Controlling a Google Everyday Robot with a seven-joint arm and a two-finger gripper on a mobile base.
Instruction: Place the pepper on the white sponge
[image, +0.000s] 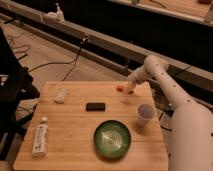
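Note:
The pepper (120, 88) is a small orange-red item lying on the wooden table (75, 130) near its far right edge. My gripper (129, 88) is at the end of the white arm, low over the table just right of the pepper, not touching it yet. The white sponge (61, 95) is a small pale block at the far left of the table, well apart from the pepper and the gripper.
A black rectangular block (95, 106) lies mid-table. A green bowl (112, 139) sits near the front, a white cup (145, 114) to the right, a long white bottle (40, 136) at the front left. A dark chair (10, 95) stands left of the table.

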